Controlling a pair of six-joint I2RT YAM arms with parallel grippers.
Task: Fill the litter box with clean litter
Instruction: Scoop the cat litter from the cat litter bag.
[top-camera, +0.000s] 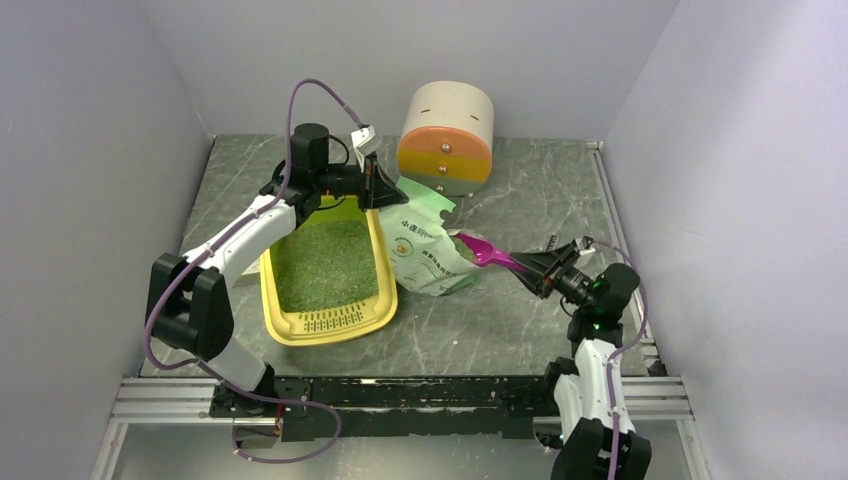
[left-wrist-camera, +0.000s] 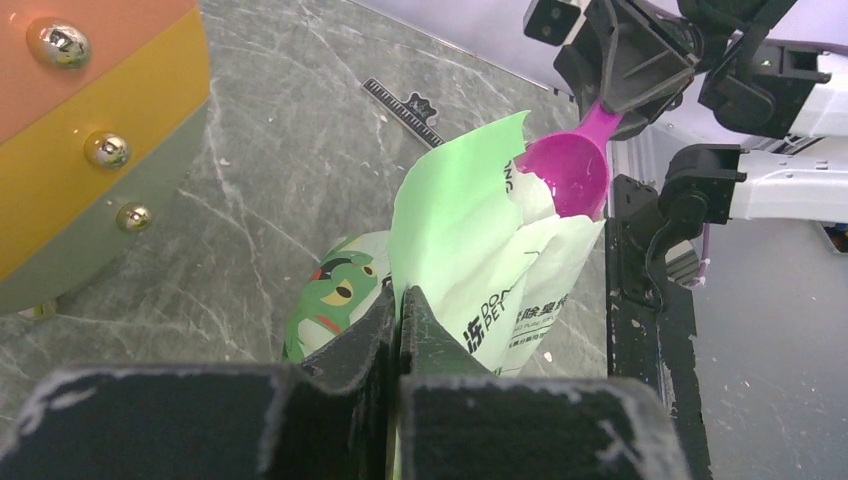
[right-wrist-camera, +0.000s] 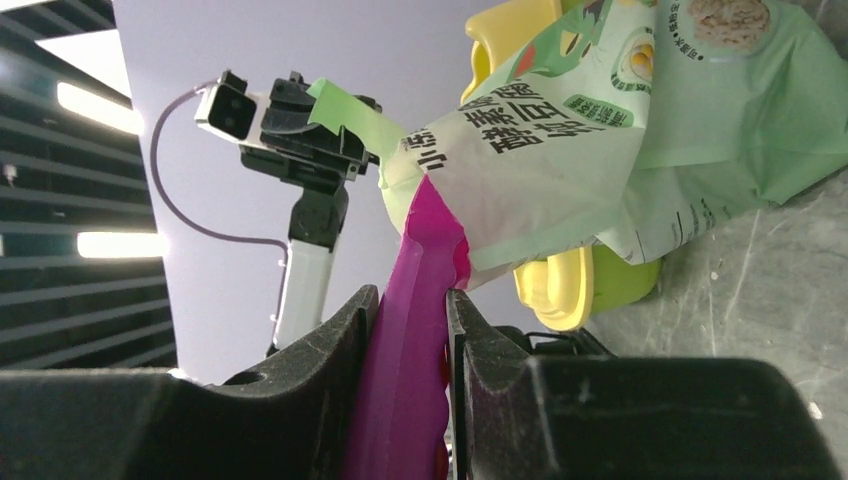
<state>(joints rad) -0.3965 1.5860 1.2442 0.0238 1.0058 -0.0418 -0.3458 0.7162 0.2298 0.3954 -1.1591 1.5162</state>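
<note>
The bag (left-wrist-camera: 460, 220) bears Chinese characters and cut-off Latin letters "DO" and "PET".

Bright, even, diffuse light fell from overhead, leaving only soft shadows. In the left wrist view the left gripper (left-wrist-camera: 400, 305) sat blurred close to the lens, and sharp glints shone on the metal knobs (left-wrist-camera: 106, 150) to its upper left. Left of the right gripper (right-wrist-camera: 410, 302), strip lights (right-wrist-camera: 120, 243) were blown out.

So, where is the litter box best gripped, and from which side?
Probably the litter box by its near rim at the grille end, from above: the lip is thin and bare there, while the bag crowds the right side and the left arm crosses the far end.
</note>
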